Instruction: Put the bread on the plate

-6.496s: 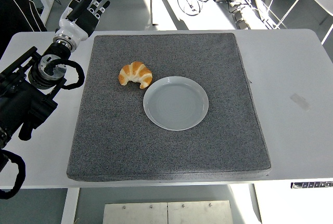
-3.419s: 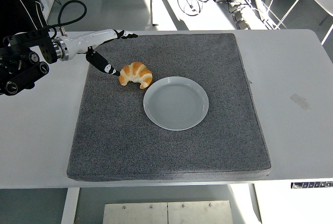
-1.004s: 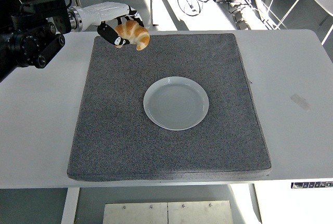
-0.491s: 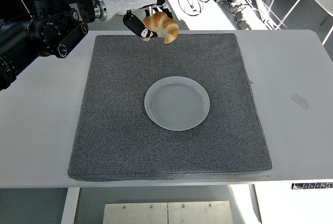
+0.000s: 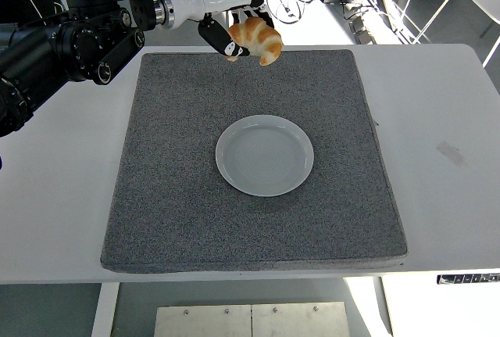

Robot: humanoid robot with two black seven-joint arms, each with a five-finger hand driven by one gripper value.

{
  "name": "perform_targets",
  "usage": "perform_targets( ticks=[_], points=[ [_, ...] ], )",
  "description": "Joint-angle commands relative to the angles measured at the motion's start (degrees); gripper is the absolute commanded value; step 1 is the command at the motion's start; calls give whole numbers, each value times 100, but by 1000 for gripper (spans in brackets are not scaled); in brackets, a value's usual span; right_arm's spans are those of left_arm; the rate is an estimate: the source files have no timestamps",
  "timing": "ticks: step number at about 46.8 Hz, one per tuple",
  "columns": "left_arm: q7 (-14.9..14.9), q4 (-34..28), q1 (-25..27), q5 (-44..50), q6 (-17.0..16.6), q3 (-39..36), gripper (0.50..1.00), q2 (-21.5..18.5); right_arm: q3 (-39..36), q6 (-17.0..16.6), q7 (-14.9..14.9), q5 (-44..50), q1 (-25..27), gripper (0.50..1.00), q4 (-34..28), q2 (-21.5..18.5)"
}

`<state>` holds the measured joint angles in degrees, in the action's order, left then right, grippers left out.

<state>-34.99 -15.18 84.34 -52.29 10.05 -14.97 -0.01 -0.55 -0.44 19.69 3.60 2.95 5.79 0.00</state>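
Grey mat [image 5: 180, 196] bears white plate [image 5: 264, 155]; left hand [image 5: 226, 20] grips croissant [image 5: 256, 38] aloft

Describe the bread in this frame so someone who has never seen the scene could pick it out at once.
A dark grey mat covers most of the white table, with a pale round plate near its middle. Over the mat's far edge, the left hand holds the bread in the air. It is a golden-brown croissant, the only food in view.
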Motion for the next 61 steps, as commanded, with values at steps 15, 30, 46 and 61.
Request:
perform_targets(
  ticks=[15, 30, 46, 61],
  points=[
    [-1, -749, -14, 139, -21, 38, 500, 1, 2, 0, 0, 0, 4, 1000, 1, 0],
    [1, -1268, -260, 78, -56, -59, 500, 1, 2, 0, 0, 0, 4, 1000, 1, 0],
    [1, -1268, -524, 69, -170, -481, 500, 1, 11, 0, 0, 0, 4, 1000, 1, 0],
    [-1, -1303, -796, 43, -196, -533, 500, 1, 11, 0, 0, 0, 4, 1000, 1, 0]
  ],
)
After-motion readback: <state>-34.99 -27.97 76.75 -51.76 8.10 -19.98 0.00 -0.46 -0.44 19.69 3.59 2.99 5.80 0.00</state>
